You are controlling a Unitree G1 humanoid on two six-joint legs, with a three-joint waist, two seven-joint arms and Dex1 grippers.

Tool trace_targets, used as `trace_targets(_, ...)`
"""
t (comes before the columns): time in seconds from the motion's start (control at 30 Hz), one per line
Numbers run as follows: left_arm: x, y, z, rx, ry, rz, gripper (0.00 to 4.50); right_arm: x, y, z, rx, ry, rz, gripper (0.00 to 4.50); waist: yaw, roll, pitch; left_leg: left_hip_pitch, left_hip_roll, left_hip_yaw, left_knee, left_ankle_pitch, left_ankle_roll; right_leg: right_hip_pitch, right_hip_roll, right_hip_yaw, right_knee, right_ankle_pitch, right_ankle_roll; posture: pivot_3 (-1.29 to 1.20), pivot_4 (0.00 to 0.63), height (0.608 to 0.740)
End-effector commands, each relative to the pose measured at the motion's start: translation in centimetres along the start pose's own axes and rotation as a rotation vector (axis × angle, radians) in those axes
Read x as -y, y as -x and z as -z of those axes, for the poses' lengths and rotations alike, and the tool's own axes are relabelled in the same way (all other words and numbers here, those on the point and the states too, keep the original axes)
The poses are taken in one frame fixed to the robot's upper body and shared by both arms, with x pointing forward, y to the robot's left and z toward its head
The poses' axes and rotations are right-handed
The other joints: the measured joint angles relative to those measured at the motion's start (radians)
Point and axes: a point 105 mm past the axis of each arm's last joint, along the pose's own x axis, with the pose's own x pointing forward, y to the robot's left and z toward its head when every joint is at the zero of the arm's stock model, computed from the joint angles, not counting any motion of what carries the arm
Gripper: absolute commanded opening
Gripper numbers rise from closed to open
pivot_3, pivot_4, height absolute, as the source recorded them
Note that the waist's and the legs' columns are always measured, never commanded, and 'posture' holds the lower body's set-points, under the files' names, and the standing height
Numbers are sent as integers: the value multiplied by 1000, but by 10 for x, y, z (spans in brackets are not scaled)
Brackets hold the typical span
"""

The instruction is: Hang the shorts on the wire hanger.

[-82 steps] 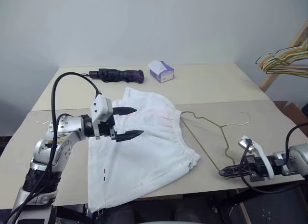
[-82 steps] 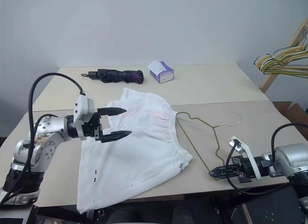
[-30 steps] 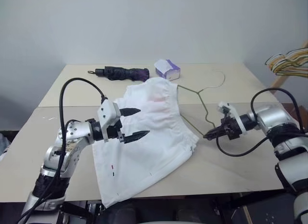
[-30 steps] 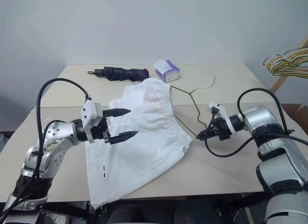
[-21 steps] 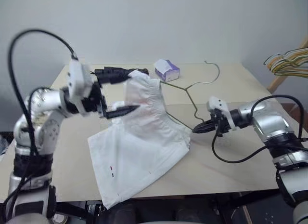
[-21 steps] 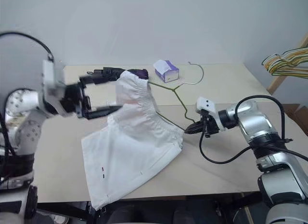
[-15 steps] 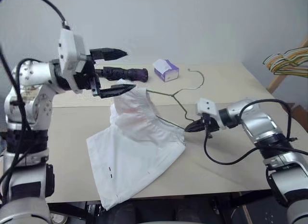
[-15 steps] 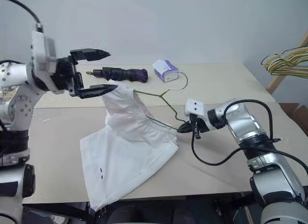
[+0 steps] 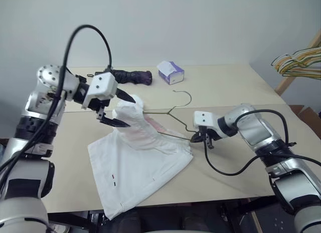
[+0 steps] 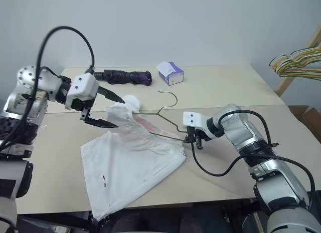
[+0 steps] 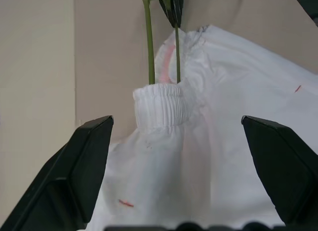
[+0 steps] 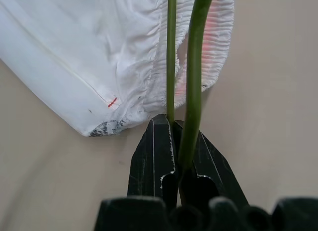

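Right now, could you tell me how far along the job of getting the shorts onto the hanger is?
Partly done: one end of the hanger is already inside the bunched waistband of the shorts. In hand: the right gripper is shut on the hanger's other corner, and the left gripper is open beside the waistband. Left: most of the shorts lie on the table, unhung.

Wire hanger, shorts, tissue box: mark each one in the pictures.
wire hanger [image 9: 184, 95], left eye view, on its hook.
shorts [image 9: 135, 165], left eye view, on the flat leg fabric.
tissue box [image 10: 170, 72], right eye view, on its top.
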Motion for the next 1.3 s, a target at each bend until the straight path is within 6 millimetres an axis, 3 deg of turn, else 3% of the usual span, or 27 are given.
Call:
trace_targets(0.03, -6, -5, -5, -21, -54, 6, 4472, 5, 6, -15, -11, 58, 33, 0, 0, 0, 0, 0, 0, 0, 0, 0, 0, 0, 0, 0, 0, 0, 0, -15, 0, 740)
trace_targets(0.07, -7, -8, -4, -21, -43, 5, 4472, 5, 6, -14, -18, 60, 35, 0, 0, 0, 0, 0, 0, 0, 0, 0, 0, 0, 0, 0, 0, 0, 0, -15, 0, 740)
trace_targets(0.17, -10, -12, -3, -15, -21, 13, 3871, 4, 4, -11, -35, 55, 33, 0, -1, 0, 0, 0, 0, 0, 1, 0, 0, 0, 0, 0, 0, 0, 0, -16, 0, 740)
trace_targets(0.43, -11, -20, 6, -43, 12, 23, 1221, 3, 3, -9, -44, 61, 45, 0, -4, 0, 0, 0, 0, 0, 1, 0, 0, 0, 0, 0, 1, 0, 0, -21, 0, 740)
trace_targets(0.57, -9, -22, 10, -57, 17, 36, 34, 3, 4, -21, 8, 53, 50, 0, -12, 0, 0, 0, 0, 0, 1, 0, 0, 0, 0, 0, 1, 0, 0, -23, 0, 740)
trace_targets(0.9, -14, -25, 15, -94, -35, -19, 5, 3, 7, -28, 31, 97, 71, 0, -24, 0, 0, 0, 0, 0, 1, 0, 0, 0, 0, 0, 1, 0, 0, -16, 0, 740)
trace_targets(1.07, -20, -17, 11, -86, -60, -64, 5, 17, 7, -32, 58, 149, 185, 0, -24, 0, 0, 0, 0, 0, 1, 0, 1, 0, 0, 0, 1, 0, 0, -11, 0, 740)
trace_targets(1.3, -39, 18, 10, -126, -81, -207, 0, 30, 20, -30, 113, 57, 303, 2239, -26, 0, 0, -1, 0, 0, 2, 0, 0, 0, 0, 0, 2, 0, 0, -19, 0, 740)
